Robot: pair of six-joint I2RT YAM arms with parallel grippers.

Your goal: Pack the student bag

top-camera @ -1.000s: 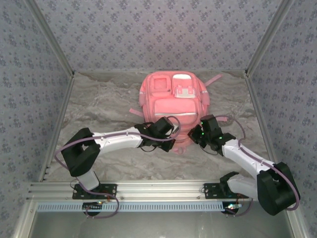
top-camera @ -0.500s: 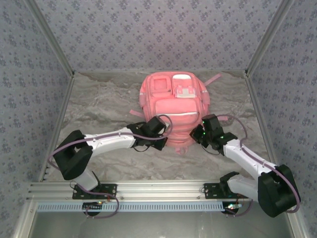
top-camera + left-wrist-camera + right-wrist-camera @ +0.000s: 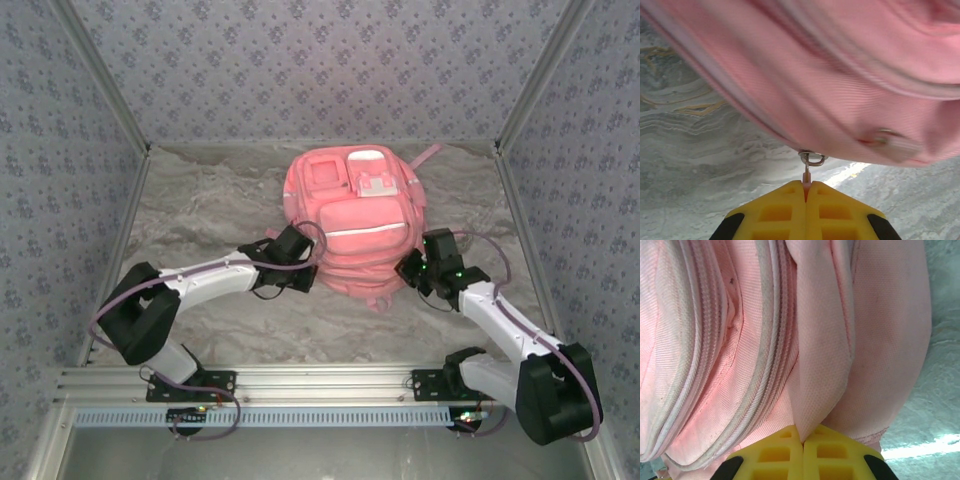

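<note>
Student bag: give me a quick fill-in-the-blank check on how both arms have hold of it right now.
1. The left gripper has its jaws ____ on the zipper pull.
2. The right gripper is shut on a fabric fold of the ____ student bag.
3. In the top view, the student bag lies ____ the two grippers.
Missing words: shut; pink; between.

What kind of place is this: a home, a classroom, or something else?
Probably a robot test cell, not a home. Patterned walls close in a marble-look table on three sides, a metal rail at its near edge carries a left arm and a right arm, and a pink bag lies between them.
</note>
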